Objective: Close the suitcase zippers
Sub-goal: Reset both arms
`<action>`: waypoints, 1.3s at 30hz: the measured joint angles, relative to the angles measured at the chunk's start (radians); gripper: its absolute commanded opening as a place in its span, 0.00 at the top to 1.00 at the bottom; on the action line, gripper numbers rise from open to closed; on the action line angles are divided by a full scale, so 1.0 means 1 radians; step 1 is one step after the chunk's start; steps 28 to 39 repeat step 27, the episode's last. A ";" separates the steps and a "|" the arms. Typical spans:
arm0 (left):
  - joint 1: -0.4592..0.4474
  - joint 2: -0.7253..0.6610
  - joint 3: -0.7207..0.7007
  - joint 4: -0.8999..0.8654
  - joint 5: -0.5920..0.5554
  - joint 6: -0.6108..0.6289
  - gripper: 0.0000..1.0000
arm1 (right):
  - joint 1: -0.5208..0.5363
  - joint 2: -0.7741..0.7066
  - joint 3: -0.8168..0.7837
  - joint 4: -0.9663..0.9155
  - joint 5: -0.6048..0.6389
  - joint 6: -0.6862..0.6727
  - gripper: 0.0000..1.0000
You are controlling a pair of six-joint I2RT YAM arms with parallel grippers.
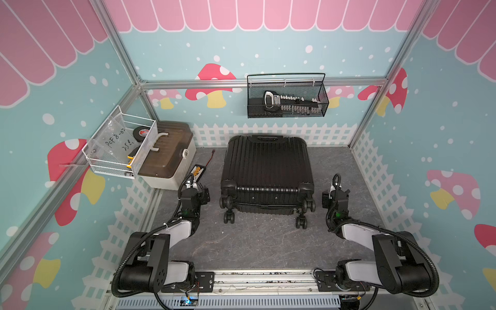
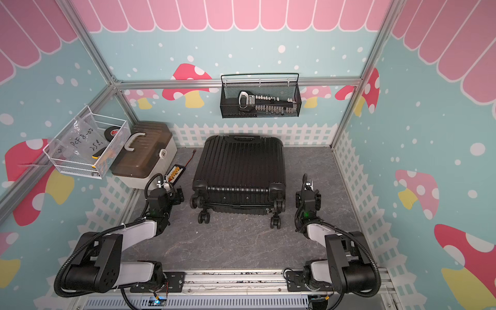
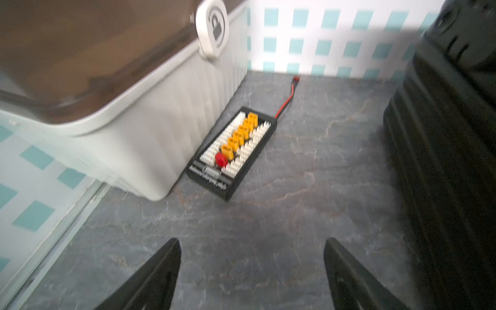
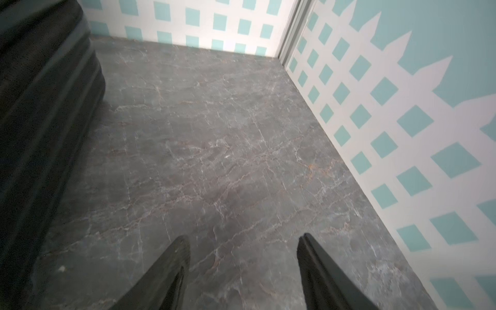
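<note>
1. Far left, a beige toolbox [image 1: 166, 158] and a parallel charging board [image 3: 232, 153] flank the left gripper [image 3: 251, 241], its jaws apart and holding nothing.
2. Centre, the suitcase [image 1: 267, 166] lies flat, wheels nearest. The ribbed black hard shell is likely stiff and slick. Besides the far handle, the zippers [image 1: 264, 206] along the rim seam look the only hold, pulls too small to see.
3. Right, the right gripper [image 4: 244, 236] hovers over the grey table [image 4: 214, 147], jaws apart, empty.

Both top views overhead; wrist views low, flanking suitcase [image 1: 267, 166].
</note>
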 measured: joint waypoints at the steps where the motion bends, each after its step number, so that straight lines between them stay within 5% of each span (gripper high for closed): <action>1: 0.008 0.029 -0.010 0.060 0.014 0.000 0.15 | -0.005 0.017 0.000 0.032 -0.011 -0.009 0.33; 5: 0.024 0.154 -0.060 0.224 0.055 -0.004 0.13 | -0.029 0.150 -0.003 0.208 -0.054 -0.031 0.29; 8: 0.025 0.158 -0.039 0.231 0.044 -0.014 0.00 | -0.039 0.188 -0.007 0.227 -0.078 -0.041 0.14; 10: 0.025 0.158 -0.016 0.236 0.043 -0.015 0.00 | -0.040 0.186 -0.006 0.239 -0.086 -0.040 0.02; 39: 0.024 0.158 0.006 0.233 0.055 -0.011 0.00 | -0.042 0.186 -0.006 0.286 -0.100 -0.040 0.01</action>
